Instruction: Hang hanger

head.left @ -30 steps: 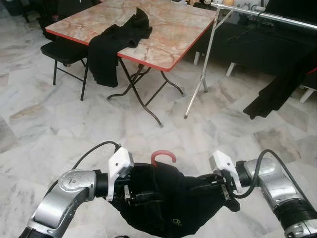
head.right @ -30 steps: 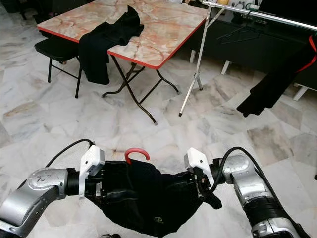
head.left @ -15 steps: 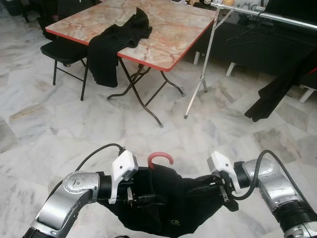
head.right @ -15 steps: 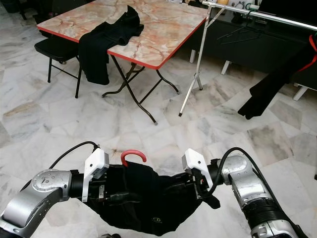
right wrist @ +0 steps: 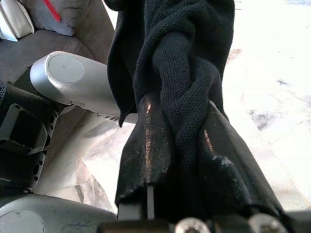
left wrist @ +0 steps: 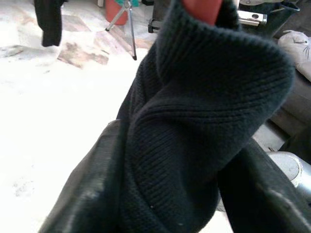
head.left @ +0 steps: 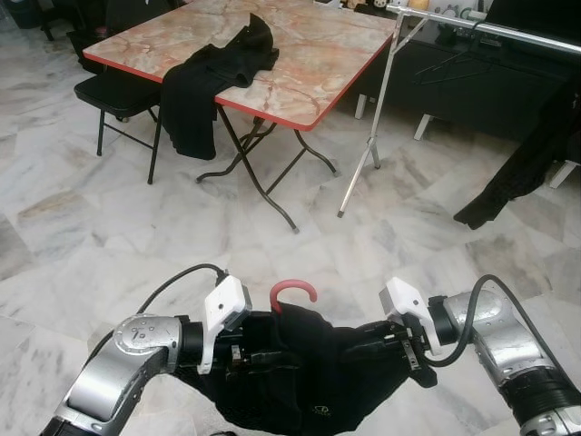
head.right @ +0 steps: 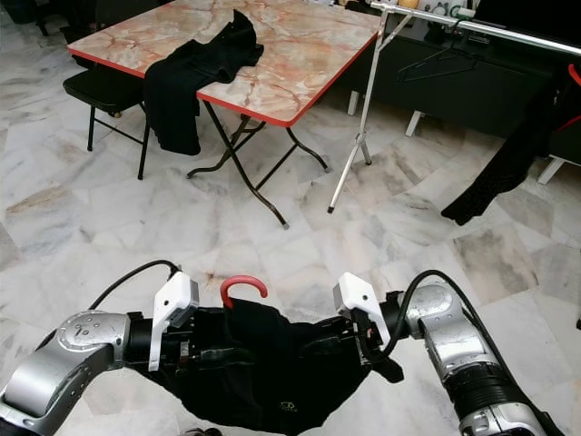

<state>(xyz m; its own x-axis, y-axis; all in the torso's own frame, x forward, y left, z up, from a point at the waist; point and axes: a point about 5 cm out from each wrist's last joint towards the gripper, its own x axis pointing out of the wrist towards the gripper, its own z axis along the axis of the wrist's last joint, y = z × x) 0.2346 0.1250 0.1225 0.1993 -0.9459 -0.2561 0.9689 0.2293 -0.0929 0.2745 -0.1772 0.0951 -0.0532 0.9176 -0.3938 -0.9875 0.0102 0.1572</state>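
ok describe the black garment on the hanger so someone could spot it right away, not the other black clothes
Start at the marble-top table with the red edge, then come down the floor to the two silver arms. The black knit garment is stretched between the left gripper and right gripper. Unlike the others, a red hook pokes up from it.

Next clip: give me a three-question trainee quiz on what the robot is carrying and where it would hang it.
1. True or false: the black sweater is held by both grippers.
2. What colour is the hanger hook sticking up from it?
3. Where is the clothes rail? A) ahead, to the robot's right B) behind the chair on its left C) under the table

Key: 1 true: left gripper and right gripper each pinch knit. 2 red. 3 A.
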